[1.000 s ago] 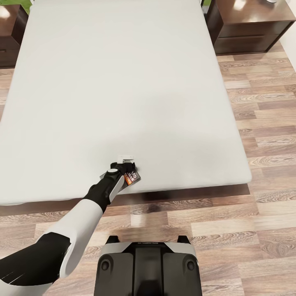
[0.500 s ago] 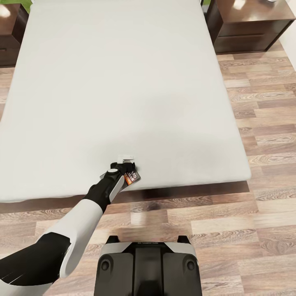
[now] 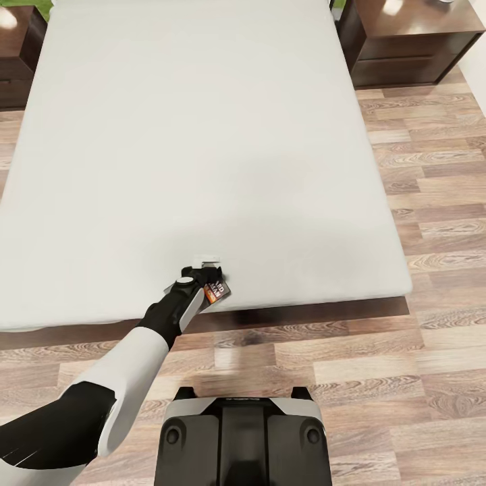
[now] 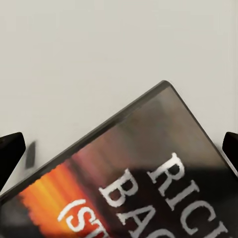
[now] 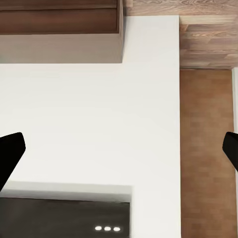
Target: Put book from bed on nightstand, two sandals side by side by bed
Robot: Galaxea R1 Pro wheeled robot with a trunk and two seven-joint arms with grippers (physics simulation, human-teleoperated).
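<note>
Left arm reaches onto the bed [image 3: 202,135], left gripper [image 3: 208,270] over the book [image 3: 217,291] at the near mattress edge; nightstand [image 3: 412,47] at the bed's far right corner, another [image 3: 13,61] far left.

White-shelled left arm [image 3: 135,361], black joints, black claw [image 3: 210,275], dark grey base [image 3: 243,442].

The bed [image 3: 202,135] is seen filling the upper frame; the book [image 3: 218,291] is laid at its lower edge.
</note>
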